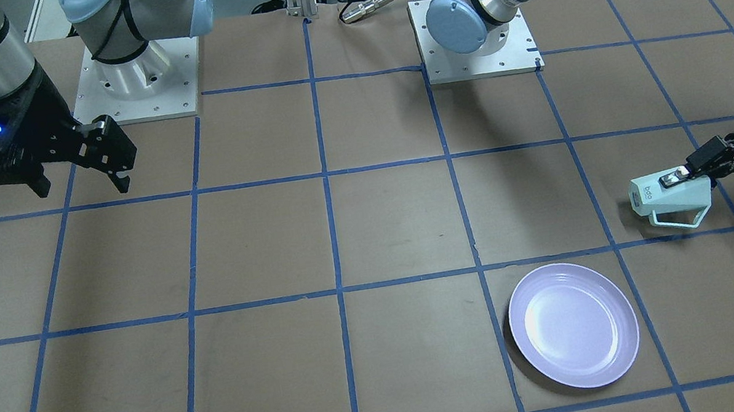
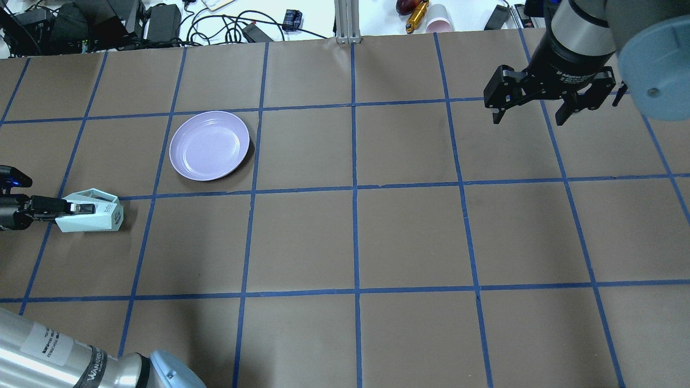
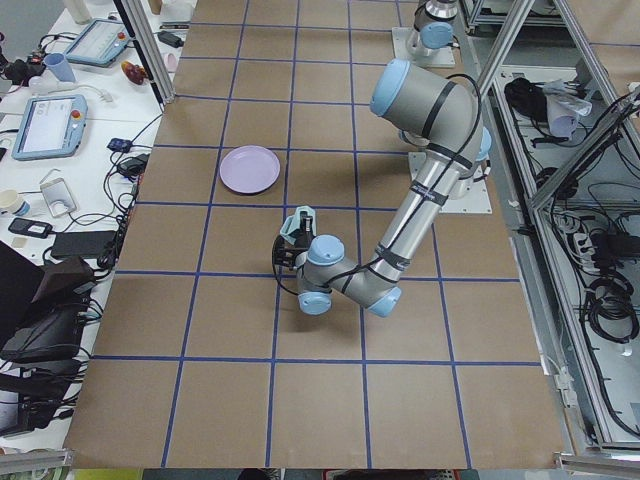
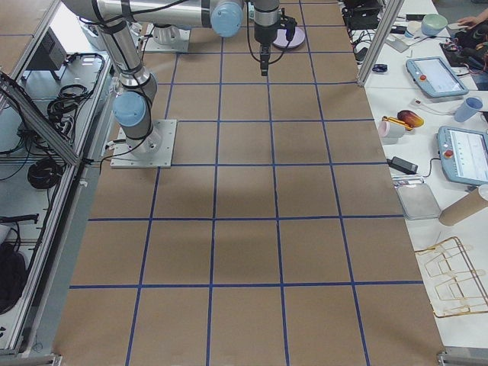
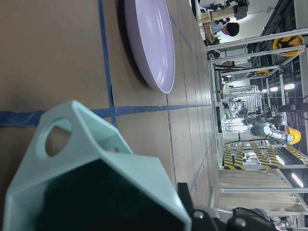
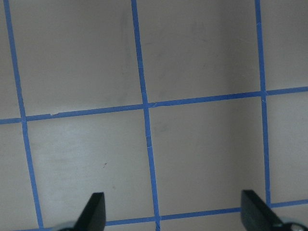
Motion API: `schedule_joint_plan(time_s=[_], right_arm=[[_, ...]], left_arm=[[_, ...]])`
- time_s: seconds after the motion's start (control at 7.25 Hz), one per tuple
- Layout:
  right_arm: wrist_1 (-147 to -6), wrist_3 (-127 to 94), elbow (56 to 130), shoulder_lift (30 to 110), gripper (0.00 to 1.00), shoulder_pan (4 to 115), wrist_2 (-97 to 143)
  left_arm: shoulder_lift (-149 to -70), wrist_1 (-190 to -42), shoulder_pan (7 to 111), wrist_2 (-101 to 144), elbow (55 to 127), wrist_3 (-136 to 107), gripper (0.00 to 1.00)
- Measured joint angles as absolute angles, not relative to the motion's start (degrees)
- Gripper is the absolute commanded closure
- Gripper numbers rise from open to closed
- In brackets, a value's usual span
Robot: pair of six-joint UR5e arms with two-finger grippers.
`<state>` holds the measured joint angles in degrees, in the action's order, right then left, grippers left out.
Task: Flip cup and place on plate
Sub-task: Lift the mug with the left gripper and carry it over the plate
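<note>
Your table (image 2: 409, 237) is matte brown paper ruled into squares by blue tape. Only the two side views show you the tablets (image 4: 435, 76) on the benches beside it.

The plate (image 2: 209, 145) is round, glossy and lavender with a raised rim. It lies flat on the robot's left half.

The cup (image 2: 91, 211) is pale mint and faceted. It is tipped on its side near the plate, across one tape line, toward the robot. Its base points at the table's middle. The front-facing view gives you the angular open-frame handle most clearly. Only the left wrist view looks into the dark hexagonal mouth, with the plate edge-on beyond. In the exterior left view the arm's wrist covers part of the cup. You cannot tell whether the cup touches the paper.

The left gripper (image 2: 78, 207) is clamped on the cup's wall at the rim. The right gripper (image 2: 531, 116) hangs spread wide, well apart from both. Its wrist view shows you only tape lines and two separated fingertips (image 6: 95, 210).
</note>
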<state>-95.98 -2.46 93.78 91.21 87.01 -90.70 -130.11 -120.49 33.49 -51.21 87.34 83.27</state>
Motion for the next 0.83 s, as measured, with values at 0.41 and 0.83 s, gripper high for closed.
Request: schedule_joint_plan(time_s=[0.41, 0.83], right_arm=[[-96.0, -2.5, 93.8, 91.2, 0.0, 87.0, -90.7], [-96.0, -2.5, 93.8, 91.2, 0.0, 87.0, -90.7]], left_arm=[[-129.4, -120.6, 33.5, -50.2, 88.1, 82.7, 1.0], [-125.6, -120.5, 35.9, -50.1, 88.2, 79.4, 1.0]])
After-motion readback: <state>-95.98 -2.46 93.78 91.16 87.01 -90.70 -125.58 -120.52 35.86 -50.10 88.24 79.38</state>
